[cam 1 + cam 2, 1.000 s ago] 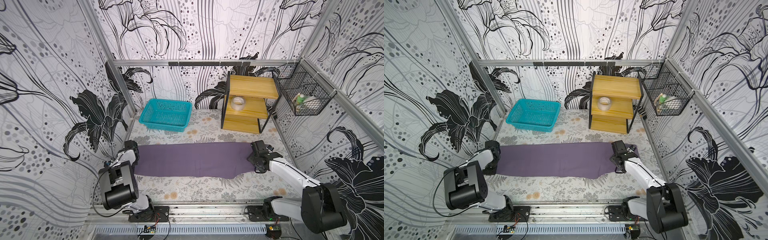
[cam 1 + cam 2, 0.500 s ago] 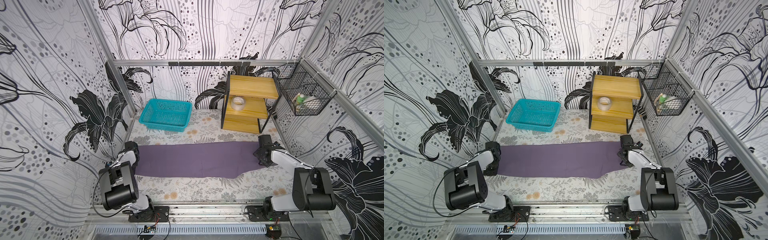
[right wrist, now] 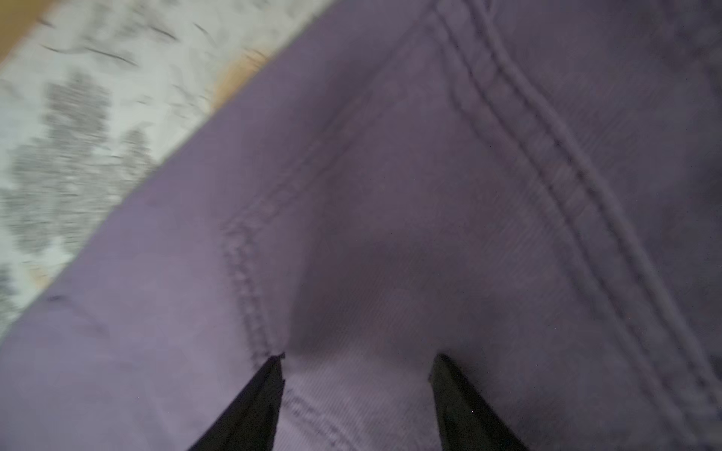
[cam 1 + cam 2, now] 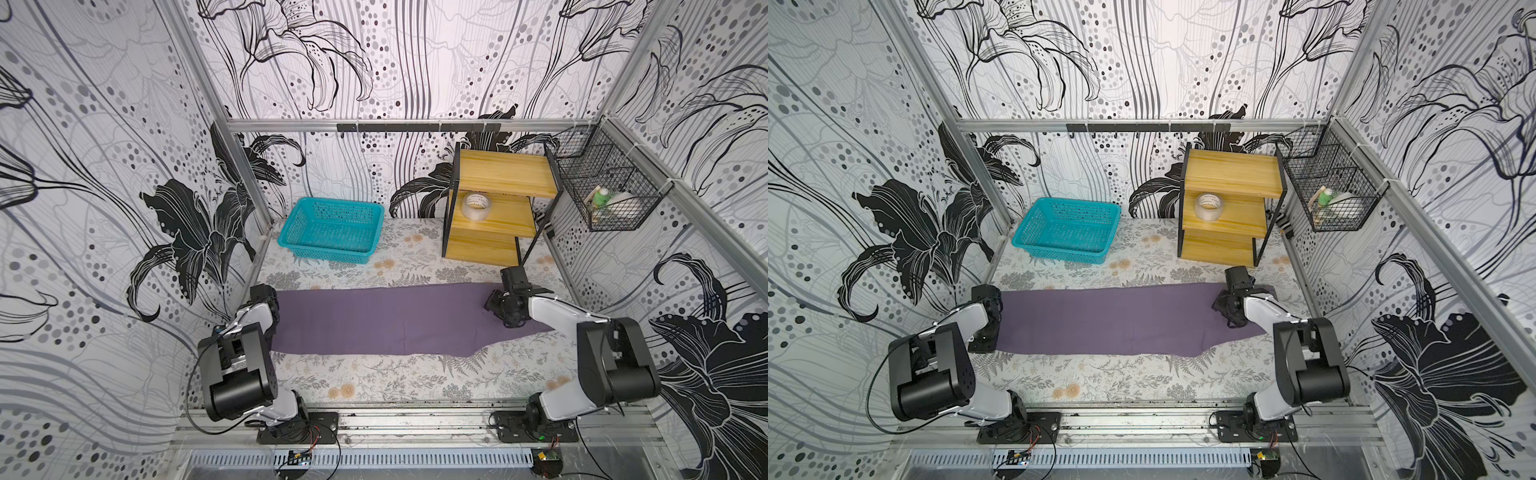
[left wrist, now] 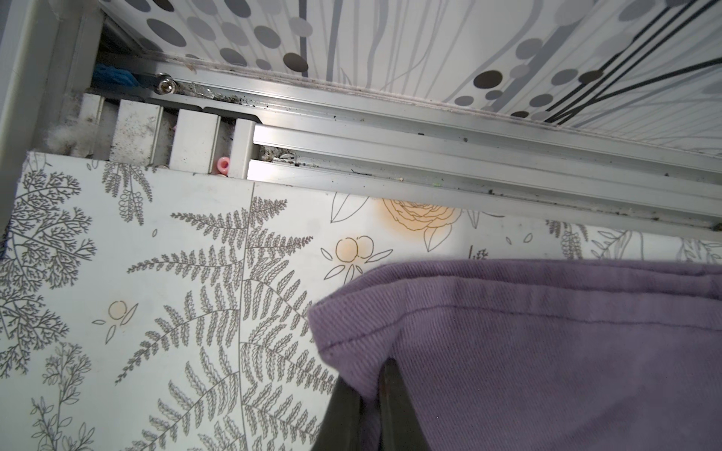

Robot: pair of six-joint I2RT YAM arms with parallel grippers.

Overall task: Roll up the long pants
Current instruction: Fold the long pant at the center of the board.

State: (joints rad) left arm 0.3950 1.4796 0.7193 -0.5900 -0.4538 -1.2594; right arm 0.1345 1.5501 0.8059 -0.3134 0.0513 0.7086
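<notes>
Across the middle of the surface [image 4: 374, 376], the long pants [image 4: 386, 320] are laid flat as one long purple band, well clear of the teal basket [image 4: 328, 255] behind.

At one end, the hemmed corner is pinched in the left tool [image 5: 371, 394], which is closed tight with cloth caught between its two fingers. At the other end, the right tool [image 3: 359, 357] is held with jaws spread and nothing gripped. Its tips are set at the cloth beside a stitched seam [image 3: 547, 156]; contact cannot be told.

Step judged: a hold is to be taken at the right end so that rolling can be started. No roll is formed yet. The edge should be caught through all layers, not the top one alone. The first turn should be made tight and square to the long sides. The left pinch is best used as an anchor, so the band is not dragged askew.

Views: the whole length and the slanted near corner at the right end are shown only in both top views, where the tool tips are hidden under the wrists. The pinch is shown only by the left wrist view. The jaw gap and double stitching are shown only by the right wrist view, which is blurred at its margin.
</notes>
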